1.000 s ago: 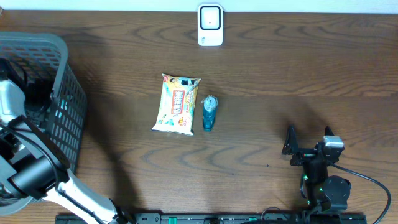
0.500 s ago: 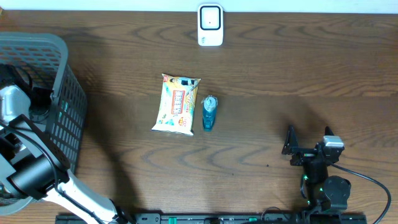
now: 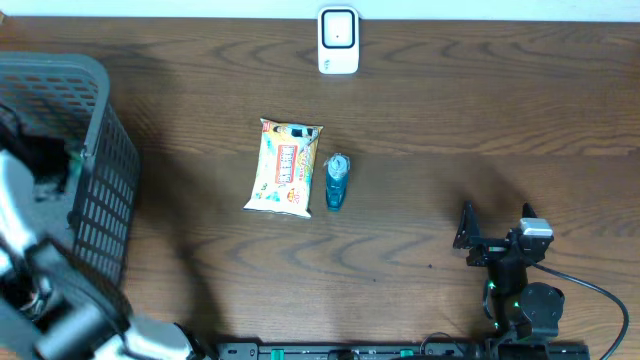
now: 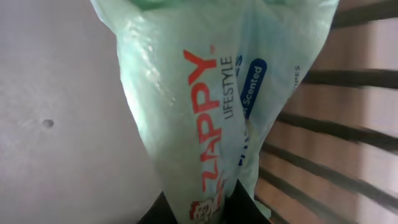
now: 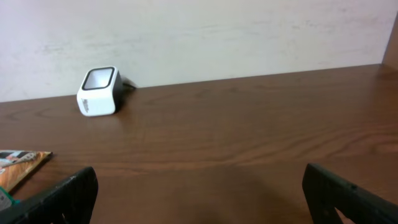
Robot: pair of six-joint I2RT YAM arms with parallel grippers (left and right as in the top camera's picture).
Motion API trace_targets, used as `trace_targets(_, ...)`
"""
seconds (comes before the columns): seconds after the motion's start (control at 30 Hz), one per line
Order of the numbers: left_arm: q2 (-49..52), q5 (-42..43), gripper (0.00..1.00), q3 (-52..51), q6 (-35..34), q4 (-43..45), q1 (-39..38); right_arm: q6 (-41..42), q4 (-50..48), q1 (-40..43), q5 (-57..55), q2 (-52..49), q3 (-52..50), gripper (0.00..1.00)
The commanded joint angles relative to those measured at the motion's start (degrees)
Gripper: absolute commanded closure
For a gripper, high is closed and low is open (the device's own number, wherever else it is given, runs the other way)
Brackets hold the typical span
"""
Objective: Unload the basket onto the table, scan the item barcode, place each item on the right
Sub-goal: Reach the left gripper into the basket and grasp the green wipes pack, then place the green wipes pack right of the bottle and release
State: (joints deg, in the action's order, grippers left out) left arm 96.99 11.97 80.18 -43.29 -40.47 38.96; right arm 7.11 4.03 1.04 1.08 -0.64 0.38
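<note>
- Two arms work at the wooden table (image 3: 450,130). The left arm (image 3: 12,205) is down in the grey basket (image 3: 105,190) at the table's left end and is blurred in the overhead view
- Seen from the wrist camera, the left gripper (image 4: 202,210) is clamped on a pale green wipes pack (image 4: 186,112). Its dark fingertips (image 4: 247,202) pinch one end of the soft wrapper, and red "ZAPPY" lettering runs along the pack
- That wipes pack is inside the basket, just beside the basket's slatted wall (image 4: 348,143). Whether it touches the basket floor cannot be told
- Well apart from the basket, toward the table's right end and near edge, the right gripper (image 5: 199,180) stands with its jaws spread wide and nothing between them
- At the far edge, well to the right of the basket, the white scanner (image 3: 338,40) stands upright
- Between the basket and the right gripper, a snack packet (image 3: 285,168) lies flat on the wood. A small blue bottle (image 3: 337,182) lies just beside it on the side away from the basket
</note>
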Motion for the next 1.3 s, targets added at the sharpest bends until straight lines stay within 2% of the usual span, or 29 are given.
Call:
trace_targets(0.0,-12.4,5.3,0.92,1.1,-1.5,-0.2,0.0,-0.5,0.2,-1.1,-0.3,0.3,-0.1,0.01)
trace_targets(0.1,-23.8,10.1,0.92,1.1,0.7,-2.0,-0.2,-0.5,0.3,-1.1,-0.3,0.3,-0.1,0.01)
trace_targets(0.27,-33.8,25.2,0.92,1.0,7.1,-6.4,-6.0,-0.5,0.3,-1.1,-0.3,0.3,-0.1,0.01)
trace_targets(0.37,-37.6,26.6,0.92,1.0,9.1,-6.4,-14.6,-0.5,0.2,-1.1,-0.3,0.3,-0.1,0.01)
trace_targets(0.53,-39.3,25.9,0.92,1.0,10.4,-3.4,-34.3,-0.5,0.2,-1.1,-0.3,0.3,-0.1,0.01)
trace_targets(0.63,-37.7,19.4,0.92,1.0,12.1,-1.4,-47.1,-0.5,0.2,-1.1,-0.3,0.3,-0.1,0.01)
trace_targets(0.7,-35.5,12.0,0.92,1.0,12.7,-1.4,-55.6,-0.5,0.3,-1.1,-0.3,0.3,-0.1,0.01)
trace_targets(0.87,-26.8,2.4,0.92,1.0,12.9,0.7,-71.7,-0.5,0.3,-1.1,-0.3,0.3,-0.1,0.01)
trace_targets(1.03,-16.2,-2.0,0.92,1.0,9.9,8.1,-79.5,-0.5,0.2,-1.1,-0.3,0.3,-0.1,0.01)
trace_targets(1.27,-2.5,-2.7,0.92,1.0,-3.3,13.2,-83.1,-0.5,0.2,-1.1,-0.3,0.3,-0.1,0.01)
